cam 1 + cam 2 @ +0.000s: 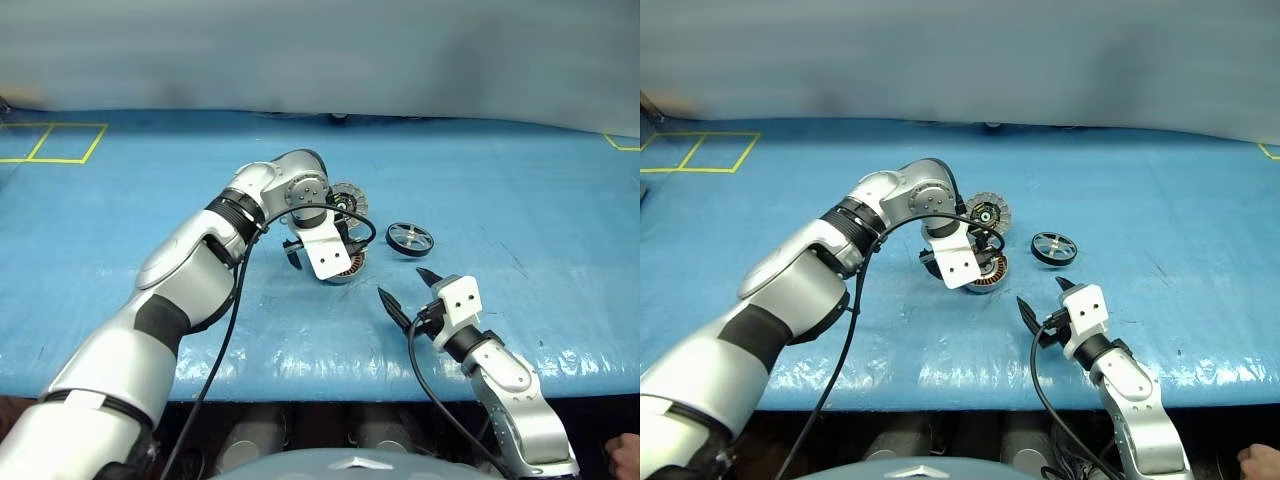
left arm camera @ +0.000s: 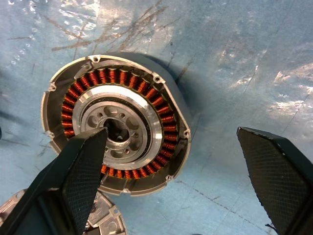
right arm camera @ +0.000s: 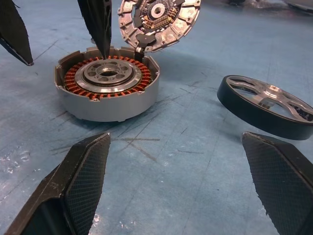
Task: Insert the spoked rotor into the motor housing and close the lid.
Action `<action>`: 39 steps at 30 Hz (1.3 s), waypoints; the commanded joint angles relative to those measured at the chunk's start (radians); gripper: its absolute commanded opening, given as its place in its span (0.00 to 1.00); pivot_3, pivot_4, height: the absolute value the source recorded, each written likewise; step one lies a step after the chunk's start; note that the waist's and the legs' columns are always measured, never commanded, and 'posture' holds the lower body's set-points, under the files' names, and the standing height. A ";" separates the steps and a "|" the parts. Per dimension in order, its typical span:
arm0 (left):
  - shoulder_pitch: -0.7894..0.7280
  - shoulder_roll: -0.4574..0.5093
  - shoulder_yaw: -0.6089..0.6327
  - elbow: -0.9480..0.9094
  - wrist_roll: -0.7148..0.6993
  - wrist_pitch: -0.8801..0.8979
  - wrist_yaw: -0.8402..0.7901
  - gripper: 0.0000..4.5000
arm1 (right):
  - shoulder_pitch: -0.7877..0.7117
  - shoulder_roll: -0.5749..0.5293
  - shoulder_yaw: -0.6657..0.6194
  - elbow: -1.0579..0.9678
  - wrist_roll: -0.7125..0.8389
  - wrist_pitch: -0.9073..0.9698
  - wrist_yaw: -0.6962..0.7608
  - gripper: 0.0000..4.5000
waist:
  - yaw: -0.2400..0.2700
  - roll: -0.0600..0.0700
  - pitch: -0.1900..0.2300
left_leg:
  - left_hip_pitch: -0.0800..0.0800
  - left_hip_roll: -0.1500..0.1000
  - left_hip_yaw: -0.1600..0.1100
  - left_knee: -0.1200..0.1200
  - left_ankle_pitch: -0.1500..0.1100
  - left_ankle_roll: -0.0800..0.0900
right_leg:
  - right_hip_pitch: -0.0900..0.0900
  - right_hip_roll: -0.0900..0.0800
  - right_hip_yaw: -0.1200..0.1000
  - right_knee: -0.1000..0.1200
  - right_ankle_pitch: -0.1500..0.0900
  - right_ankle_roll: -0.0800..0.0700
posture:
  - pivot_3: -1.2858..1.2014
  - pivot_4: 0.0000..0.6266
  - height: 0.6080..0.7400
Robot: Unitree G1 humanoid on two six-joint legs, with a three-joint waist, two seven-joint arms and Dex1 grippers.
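Two end effectors agape, left (image 2: pixel 171 181), right (image 3: pixel 181 186), one spoked rotor (image 3: pixel 266 105), one motor housing (image 3: pixel 107 85)

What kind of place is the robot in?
Probably a robot workshop or test lab. A wide table under a blue cover holds an opened motor housing with copper windings and a spoked rotor, and yellow tape squares mark the cover.

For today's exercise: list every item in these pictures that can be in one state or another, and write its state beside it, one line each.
motor housing: upright on the table, open, no rotor inside, windings exposed.
lid: swung up, standing open at the housing's edge.
spoked rotor: on the table beside the housing, not inserted, one edge looks raised.
left gripper: open, above the housing, holding nothing.
right gripper: open, empty.
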State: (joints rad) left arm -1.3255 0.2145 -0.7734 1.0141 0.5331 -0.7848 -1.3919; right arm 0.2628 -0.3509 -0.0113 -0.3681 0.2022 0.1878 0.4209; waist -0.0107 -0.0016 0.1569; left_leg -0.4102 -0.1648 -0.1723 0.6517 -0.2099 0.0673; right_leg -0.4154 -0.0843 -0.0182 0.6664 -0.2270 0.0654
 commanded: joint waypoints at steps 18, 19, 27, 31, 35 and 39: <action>0.008 -0.028 -0.008 0.072 0.071 0.022 0.089 1.00 | 0.004 -0.005 0.004 -0.063 0.001 0.024 0.005 0.99 | 0.000 0.000 0.000 | 0.000 0.000 0.000 0.001 0.000 0.000 | 0.000 0.000 0.000 0.000 0.000 0.000 | 0.52 0.24 1.00; 0.013 -0.032 -0.011 0.073 0.074 0.023 0.089 1.00 | 0.003 -0.005 0.005 -0.064 0.001 0.024 0.005 0.99 | 0.000 0.000 0.000 | 0.000 0.000 0.000 0.001 0.000 0.000 | 0.000 0.000 0.000 0.000 0.000 0.000 | 0.52 0.24 1.00; 0.047 -0.048 -0.040 0.084 0.112 0.016 0.087 1.00 | 0.004 -0.004 0.005 -0.074 -0.002 0.025 0.003 0.99 | 0.000 0.000 0.000 | 0.000 0.000 0.001 0.001 0.000 0.000 | 0.000 0.000 0.001 0.000 0.000 0.000 | 0.52 0.24 1.00; 0.066 -0.059 -0.048 0.093 0.118 0.029 0.077 0.92 | -0.002 0.000 0.009 -0.069 -0.005 0.022 0.001 1.00 | 0.001 0.000 0.000 | 0.000 0.000 0.001 0.001 -0.001 0.001 | 0.001 0.000 0.000 0.000 0.000 0.000 | 0.52 0.24 1.00; 0.062 -0.063 -0.051 0.101 0.150 0.051 0.156 0.65 | -0.009 0.003 0.015 -0.066 -0.007 0.020 0.001 1.00 | -0.001 0.001 -0.001 | 0.001 0.000 0.001 0.001 -0.001 0.001 | 0.001 0.000 0.001 0.000 0.000 0.000 | 0.52 0.24 1.00; 0.052 -0.063 -0.047 0.110 0.154 0.064 0.150 0.58 | -0.016 0.005 0.018 -0.063 -0.007 0.017 -0.001 1.00 | 0.001 0.002 -0.002 | 0.002 0.000 0.001 0.001 -0.001 0.001 | 0.003 0.000 0.001 0.001 0.000 0.001 | 0.52 0.24 1.00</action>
State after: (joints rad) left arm -1.2804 0.1540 -0.8018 1.1003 0.6645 -0.7304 -1.2303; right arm 0.2547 -0.3487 0.0107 -0.3975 0.1972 0.2221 0.4195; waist -0.0100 0.0000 0.1554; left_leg -0.4080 -0.1646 -0.1714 0.6536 -0.2107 0.0684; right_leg -0.4128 -0.0841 -0.0178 0.6672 -0.2268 0.0662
